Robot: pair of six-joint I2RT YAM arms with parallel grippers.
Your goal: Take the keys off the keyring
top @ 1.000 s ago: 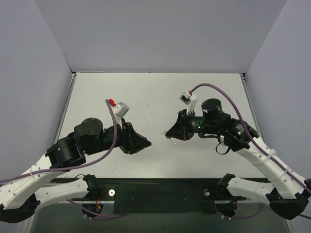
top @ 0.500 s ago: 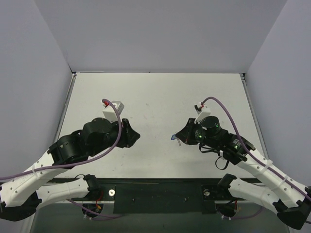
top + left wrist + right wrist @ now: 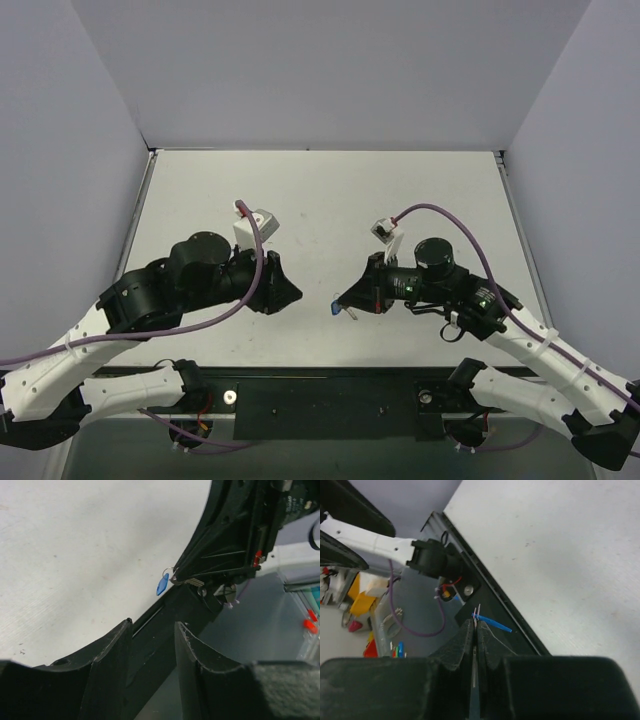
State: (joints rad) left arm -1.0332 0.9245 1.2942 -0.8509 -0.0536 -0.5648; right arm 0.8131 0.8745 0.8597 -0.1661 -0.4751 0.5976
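Observation:
My right gripper (image 3: 343,300) (image 3: 474,625) is shut on the thin silver key (image 3: 474,645), held edge-on between its pads above the table's near middle. The metal ring (image 3: 476,612) pokes out past the fingertips, and the small blue tag (image 3: 496,625) hangs from it, free in the air. In the left wrist view the blue tag (image 3: 162,584) dangles from the ring (image 3: 169,572), and the key (image 3: 192,581) sits in the right fingertips. My left gripper (image 3: 293,293) (image 3: 152,626) is open and empty, pointing at the tag a short way to its right.
The white table (image 3: 320,200) is bounded by grey walls at the back and sides. The black base rail (image 3: 330,395) runs along the near edge, right below both grippers. Purple cables (image 3: 430,208) loop over both wrists.
Both arms drew apart half a second ago and have closed in again. The right gripper has moved left and nearer with the key and tag. The left gripper has moved right towards it.

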